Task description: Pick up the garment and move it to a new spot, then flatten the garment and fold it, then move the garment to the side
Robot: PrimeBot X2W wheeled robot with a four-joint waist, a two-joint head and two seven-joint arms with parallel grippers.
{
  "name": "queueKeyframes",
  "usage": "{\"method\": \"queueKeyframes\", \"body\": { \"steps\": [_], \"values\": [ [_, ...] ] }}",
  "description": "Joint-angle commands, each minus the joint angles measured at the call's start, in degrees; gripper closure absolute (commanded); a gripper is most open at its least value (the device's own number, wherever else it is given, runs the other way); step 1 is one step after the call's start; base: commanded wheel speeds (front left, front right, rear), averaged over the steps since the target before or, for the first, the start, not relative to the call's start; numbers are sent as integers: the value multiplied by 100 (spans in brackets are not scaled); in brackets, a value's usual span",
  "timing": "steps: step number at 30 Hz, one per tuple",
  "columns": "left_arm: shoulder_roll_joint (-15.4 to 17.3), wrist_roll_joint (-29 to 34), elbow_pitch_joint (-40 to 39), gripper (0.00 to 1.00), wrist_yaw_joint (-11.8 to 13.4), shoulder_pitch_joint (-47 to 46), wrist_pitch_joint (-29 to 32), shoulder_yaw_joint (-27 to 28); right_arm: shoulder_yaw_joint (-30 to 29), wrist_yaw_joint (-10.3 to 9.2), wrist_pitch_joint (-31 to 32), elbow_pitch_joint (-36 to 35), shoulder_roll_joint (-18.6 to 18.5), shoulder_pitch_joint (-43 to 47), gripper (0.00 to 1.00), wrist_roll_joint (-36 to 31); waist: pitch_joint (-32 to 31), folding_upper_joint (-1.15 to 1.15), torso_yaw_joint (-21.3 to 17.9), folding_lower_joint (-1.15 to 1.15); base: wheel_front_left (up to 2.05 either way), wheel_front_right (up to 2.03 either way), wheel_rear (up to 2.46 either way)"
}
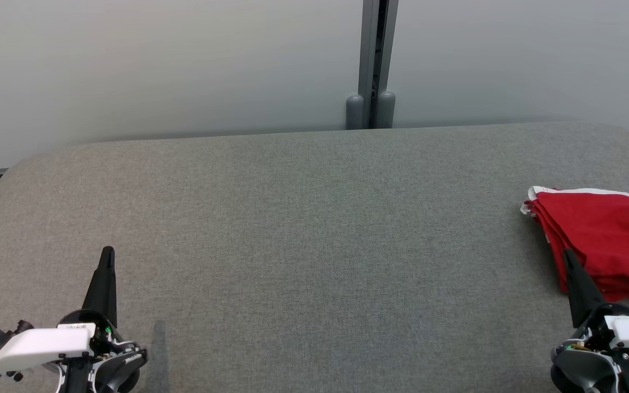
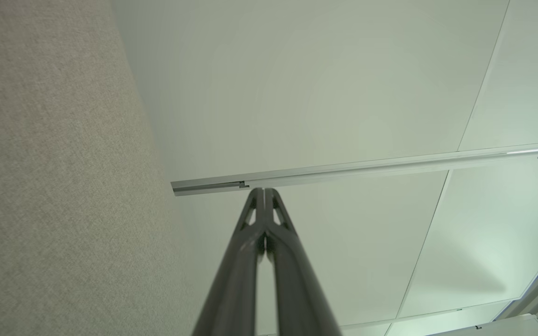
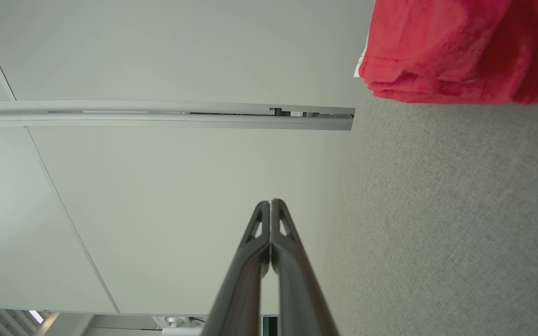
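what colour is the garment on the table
Red, with a white edge at its far side. The garment shows best in the head view, at the right end of the grey table.

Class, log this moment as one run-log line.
garment: red, apparently folded, on table, right side | left jaws: shut, empty | right jaws: shut, empty, apart from garment

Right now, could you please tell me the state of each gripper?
Left gripper: closed, holding nothing.
Right gripper: closed, holding nothing; the red garment lies apart from it.
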Motion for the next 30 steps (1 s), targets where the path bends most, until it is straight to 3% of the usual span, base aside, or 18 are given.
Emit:
{"method": "queueKeyframes", "body": {
  "steps": [1, 30],
  "values": [
    [30, -7, -16, 100, -16, -72, 20, 24, -3, 2, 20, -13, -26, -52, 100, 11, 0, 0, 0, 0, 0, 0, 0],
    [30, -7, -16, 100, -16, -72, 19, 22, 0, 2, 18, -13, -26, -52, 100, 13, 0, 0, 0, 0, 0, 0, 0]
  ]
}}
